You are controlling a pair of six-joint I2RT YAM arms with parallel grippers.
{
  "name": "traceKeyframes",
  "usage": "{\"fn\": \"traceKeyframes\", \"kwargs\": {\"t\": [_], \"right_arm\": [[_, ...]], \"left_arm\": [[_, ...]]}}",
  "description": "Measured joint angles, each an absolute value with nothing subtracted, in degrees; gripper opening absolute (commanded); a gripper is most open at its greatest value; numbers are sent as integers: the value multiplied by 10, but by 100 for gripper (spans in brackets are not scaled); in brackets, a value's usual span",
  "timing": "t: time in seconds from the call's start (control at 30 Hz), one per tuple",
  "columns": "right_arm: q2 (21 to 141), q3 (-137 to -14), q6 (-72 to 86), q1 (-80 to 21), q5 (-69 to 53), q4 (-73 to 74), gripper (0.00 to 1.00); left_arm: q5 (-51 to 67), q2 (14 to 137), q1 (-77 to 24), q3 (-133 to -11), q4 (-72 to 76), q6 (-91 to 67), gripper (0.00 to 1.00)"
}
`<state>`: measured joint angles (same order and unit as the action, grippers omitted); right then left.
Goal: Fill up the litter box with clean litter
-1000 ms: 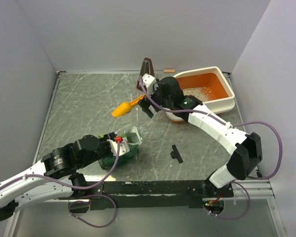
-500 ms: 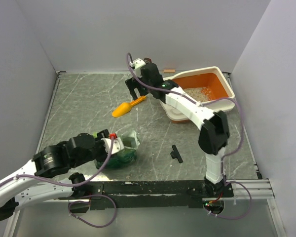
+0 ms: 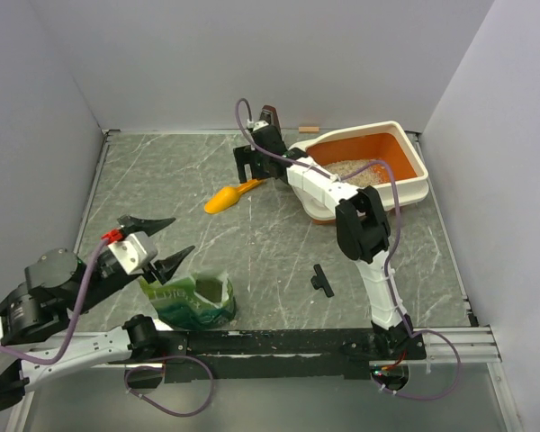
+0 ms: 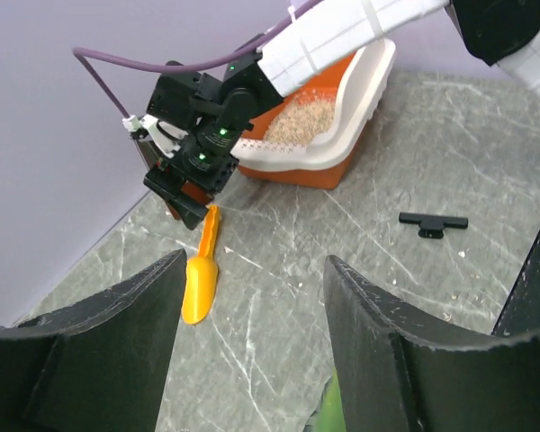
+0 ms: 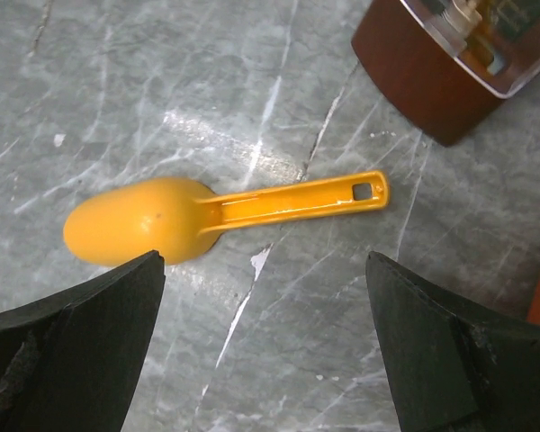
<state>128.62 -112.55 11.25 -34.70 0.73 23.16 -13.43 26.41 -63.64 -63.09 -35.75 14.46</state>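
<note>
Now: litter box [image 3: 403, 192] far-right corner, clean litter [image 3: 358, 171] partly covers floor. Loose grit, spills easy, needs scooping. Orange scoop [image 3: 227, 198] light, stiff; grab by handle. R gripper [image 3: 250, 171] hovers over it, jaws wide, empty. L gripper [image 3: 166, 238] open, empty, above green bag [image 3: 193, 301]. Black part [image 3: 320, 280] mid-table, not blocking.

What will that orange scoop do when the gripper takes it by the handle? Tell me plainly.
The scoop looks like glossy moulded plastic, so it is probably stiff, light and a bit slippery. Its thin handle lies flat on the table, so a pinch may skid. The rounded bowl could rock.
</note>
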Motion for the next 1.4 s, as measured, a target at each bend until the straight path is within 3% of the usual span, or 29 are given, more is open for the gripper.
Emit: {"fn": "traceKeyframes", "kwargs": {"t": [0.27,0.57,1.4], "right_arm": [[1353,-1187,194,-346,27,231,99],[1360,-1177,281,-346,51,232,99],[1413,-1226,358,-357,82,310,99]], "left_arm": [[-146,289,-636,-620,-359,148,70],[-156,290,-636,-597,-359,148,72],[-157,284,-636,-572,-347,138,73]]}}
